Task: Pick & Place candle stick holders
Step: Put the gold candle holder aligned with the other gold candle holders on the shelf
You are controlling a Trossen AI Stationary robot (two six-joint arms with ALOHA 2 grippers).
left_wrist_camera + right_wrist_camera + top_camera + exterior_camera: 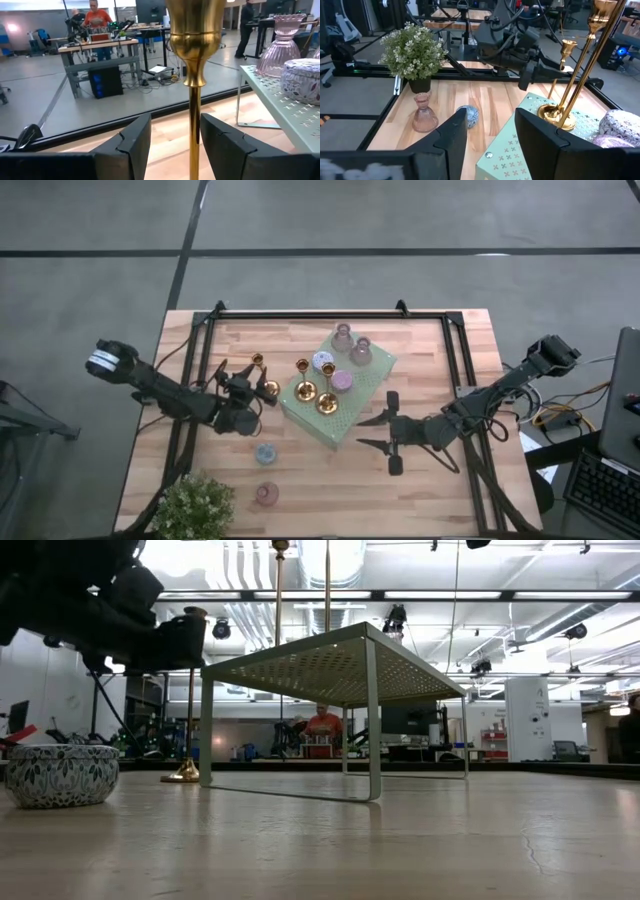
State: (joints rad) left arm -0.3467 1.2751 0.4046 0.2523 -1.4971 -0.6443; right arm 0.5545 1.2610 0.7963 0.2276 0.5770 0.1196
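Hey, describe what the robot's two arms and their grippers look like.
Both arms are dark, slim and jointed. The left arm has a white band near its shoulder end. Each ends in a two-finger gripper, left gripper and right gripper, with broad, flat, angular black fingers.

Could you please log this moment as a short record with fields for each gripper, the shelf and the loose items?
left gripper: open, fingers either side of a gold candlestick's stem on the table beside the shelf
right gripper: open, empty, by the shelf's right edge
pale-green shelf: holds two gold candlesticks, two pink glass holders, two small round holders
table: blue patterned round holder, pink glass holder, potted plant
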